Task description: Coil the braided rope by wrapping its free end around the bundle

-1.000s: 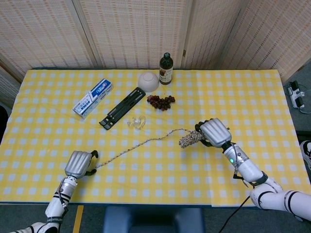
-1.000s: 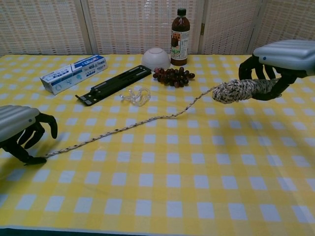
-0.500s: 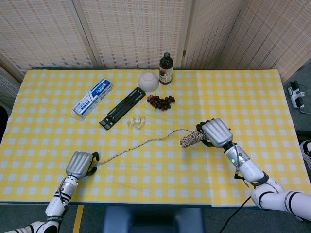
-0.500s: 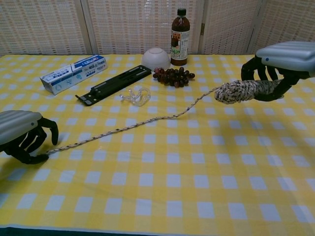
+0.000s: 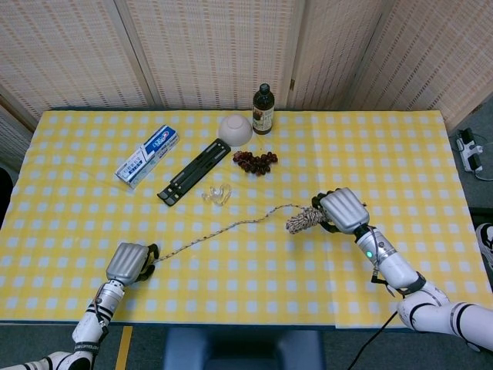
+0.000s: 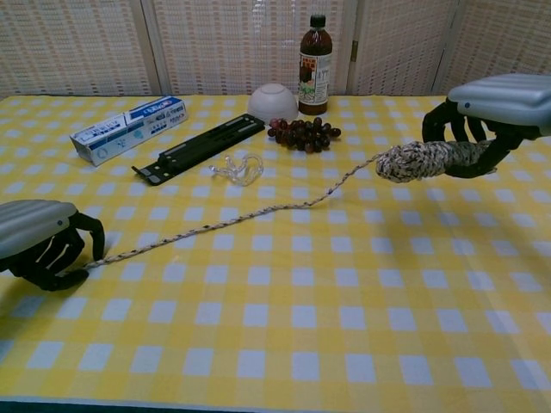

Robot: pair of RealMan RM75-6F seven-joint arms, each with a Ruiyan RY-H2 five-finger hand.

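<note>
My right hand (image 5: 342, 210) (image 6: 495, 107) grips the coiled bundle (image 5: 302, 221) (image 6: 419, 161) of braided rope, held a little above the table at the right. From the bundle a loose strand (image 5: 223, 228) (image 6: 232, 222) runs left across the yellow checked cloth. Its free end is pinched by my left hand (image 5: 128, 262) (image 6: 39, 242), which sits low at the table's front left with its fingers curled.
At the back stand a dark bottle (image 5: 263, 109), a white bowl (image 5: 236, 129), grapes (image 5: 254, 161), a black folded stand (image 5: 194, 172), a toothpaste box (image 5: 148, 155) and a clear plastic piece (image 5: 217, 193). The table's front edge (image 5: 231, 322) lies close to my left hand.
My left hand has slid slightly to the right and lower, drawing the free end with it. The right hand and bundle shifted a little to the right.
</note>
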